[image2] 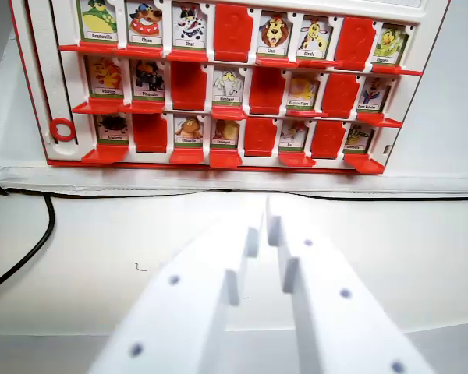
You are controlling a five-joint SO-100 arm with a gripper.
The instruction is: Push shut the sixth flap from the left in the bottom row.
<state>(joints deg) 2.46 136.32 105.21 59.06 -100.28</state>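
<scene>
White gripper (265, 226), jaws nearly closed, holding nothing

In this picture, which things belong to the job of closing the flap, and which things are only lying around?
For the job:
- game board
- sixth flap of the bottom row, still showing its picture
- pincer, hanging in front of the board and touching nothing

Only lying around:
- black cable at the wrist view's left
- white table, which carries the board

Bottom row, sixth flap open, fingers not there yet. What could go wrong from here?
1. The white fingers line up left of the open sixth flap on the red-and-white picture-card board; going straight in would likely hit the shut fifth flap.
2. Pushing high might catch the open middle-row flap above.
</scene>
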